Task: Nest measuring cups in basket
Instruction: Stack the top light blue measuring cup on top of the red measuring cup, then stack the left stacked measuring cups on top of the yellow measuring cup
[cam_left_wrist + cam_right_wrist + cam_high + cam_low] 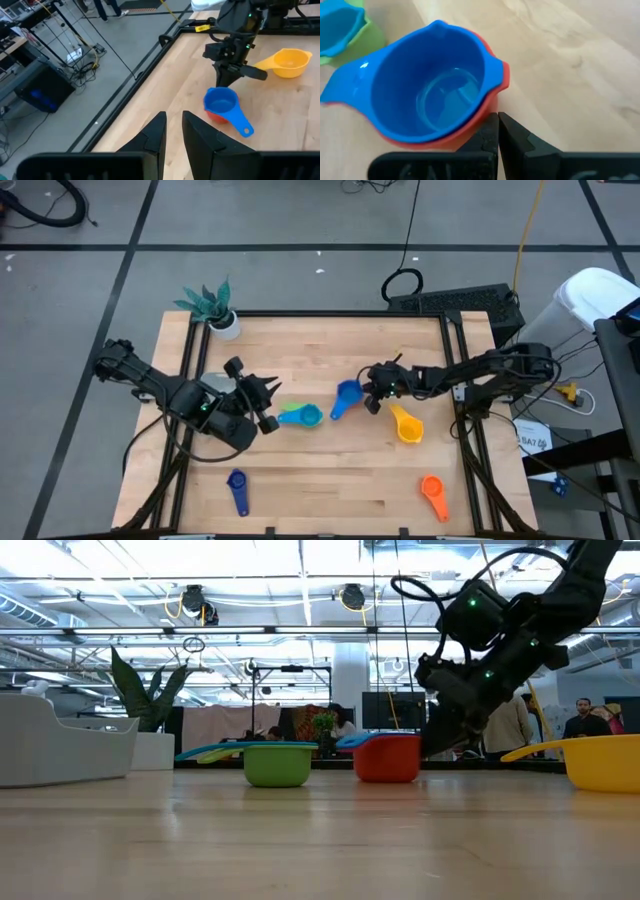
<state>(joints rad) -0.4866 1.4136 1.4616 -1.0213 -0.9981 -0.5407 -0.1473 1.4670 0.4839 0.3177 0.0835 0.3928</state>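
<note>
A blue cup (427,82) sits nested in a red cup (487,107) at mid-table, their handles toward the near edge. My right gripper (371,392) is shut, its tips (497,125) low beside the red cup's wall on the right. A light blue cup (303,416) sits in a green cup (277,764) just to the left. My left gripper (274,392) hovers above the table left of that pair, slightly open and empty (173,127). The yellow (408,426), orange (433,494) and dark blue (238,489) cups lie alone on the table. The pale basket (60,745) is mostly hidden under my left arm. My right gripper's shut fingertips (491,131) stand at the red cup's outer wall (485,117), coming slanting down from the table's right. Whether they touch the wall I cannot tell. Both nested cups rest upright on the table.
A small white pot with a plant (222,320) stands at the far left corner. Black frame rails (455,350) run along the table's sides. Bare wood lies along the far edge and between the dark blue and orange cups.
</note>
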